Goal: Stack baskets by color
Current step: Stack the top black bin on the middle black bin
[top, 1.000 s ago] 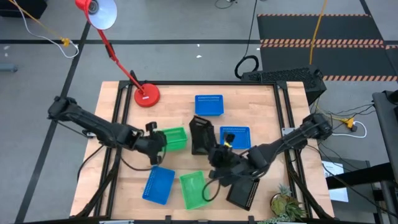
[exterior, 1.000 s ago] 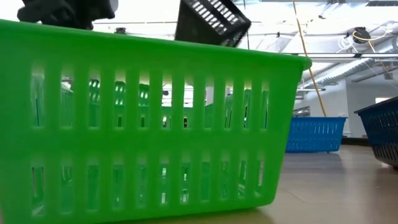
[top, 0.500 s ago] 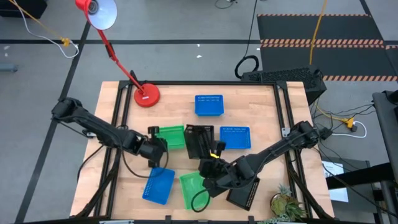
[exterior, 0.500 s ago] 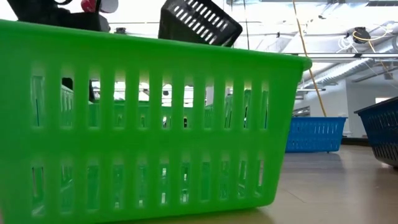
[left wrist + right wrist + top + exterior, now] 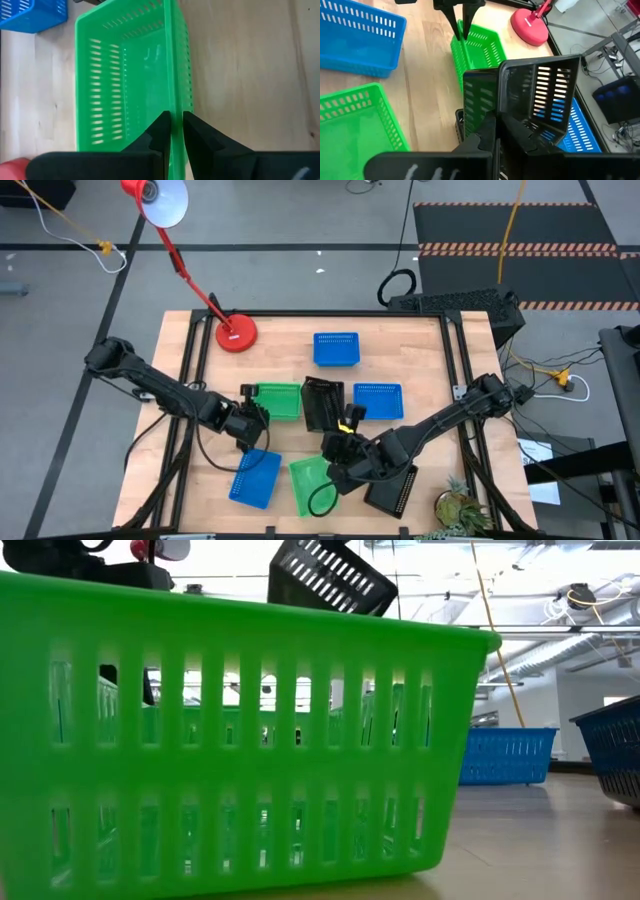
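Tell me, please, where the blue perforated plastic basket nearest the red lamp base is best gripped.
Pinch a long side wall at its rim from above, one finger inside, one outside: the blue perforated plastic basket appears open side up, standing alone.

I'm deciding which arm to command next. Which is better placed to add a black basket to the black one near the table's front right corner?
The right one. The right gripper is shut on a black basket, lifted, beside the black basket on the table. The left gripper is clamped on a green basket, farther away.
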